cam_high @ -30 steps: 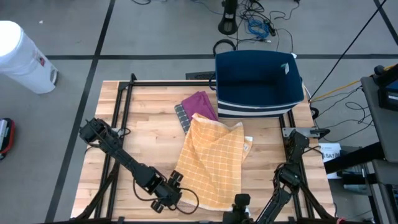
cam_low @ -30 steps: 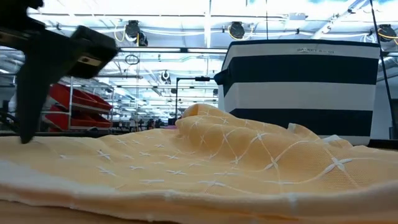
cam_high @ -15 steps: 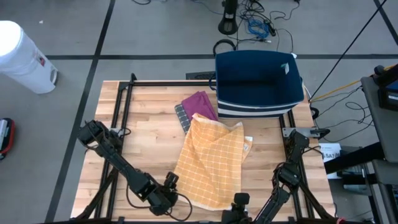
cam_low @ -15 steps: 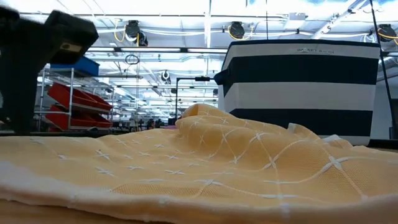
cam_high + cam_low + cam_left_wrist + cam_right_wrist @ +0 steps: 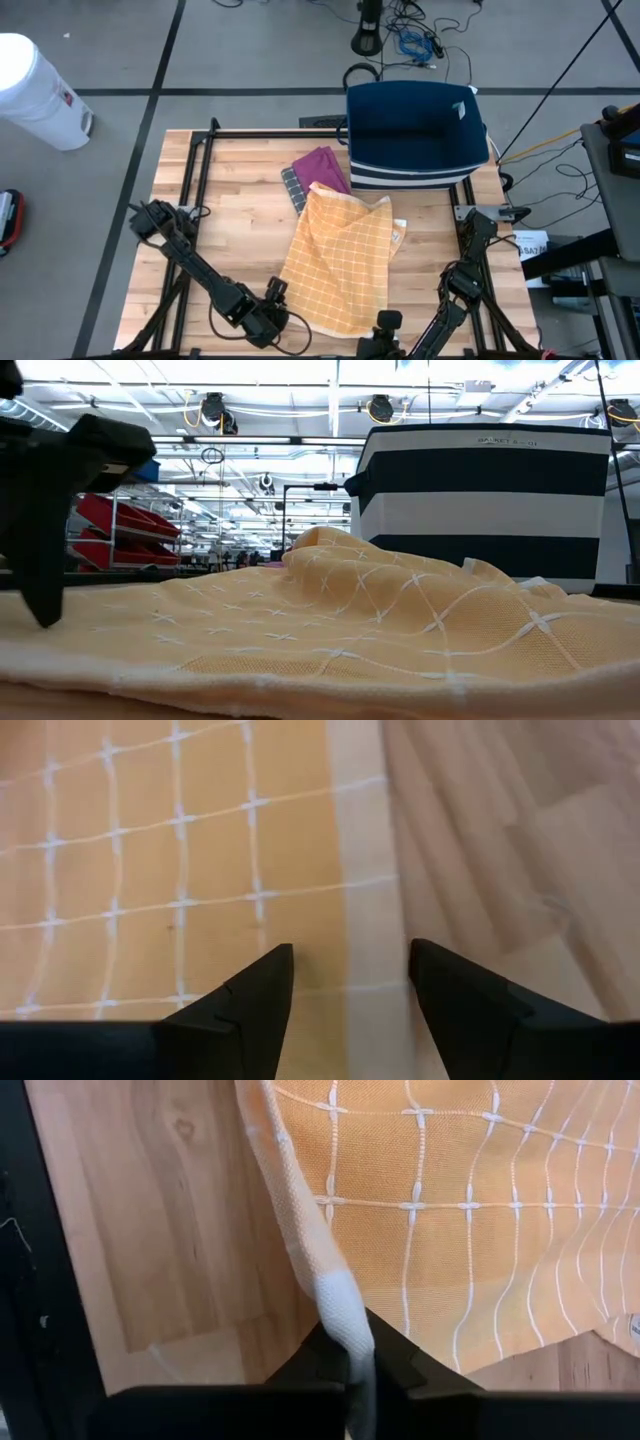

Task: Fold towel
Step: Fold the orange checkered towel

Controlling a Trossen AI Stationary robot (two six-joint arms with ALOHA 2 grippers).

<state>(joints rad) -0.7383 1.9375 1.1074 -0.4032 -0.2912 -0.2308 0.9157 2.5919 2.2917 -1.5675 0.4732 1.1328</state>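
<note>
Two grippers work the near edge: the right gripper (image 5: 352,1370) pinches the towel (image 5: 340,265), while the left gripper (image 5: 350,990), jaws spread, has dropped over its left corner.

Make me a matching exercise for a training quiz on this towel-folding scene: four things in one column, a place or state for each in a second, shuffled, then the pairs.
Things:
1. left gripper
2. right gripper
3. striped basket
4. purple cloth

Places or states:
A. partly under the orange towel's far end
B. shut on the towel's edge
C. open over the towel's border
D. at the table's far edge

Pairs: 1-C, 2-B, 3-D, 4-A
</note>
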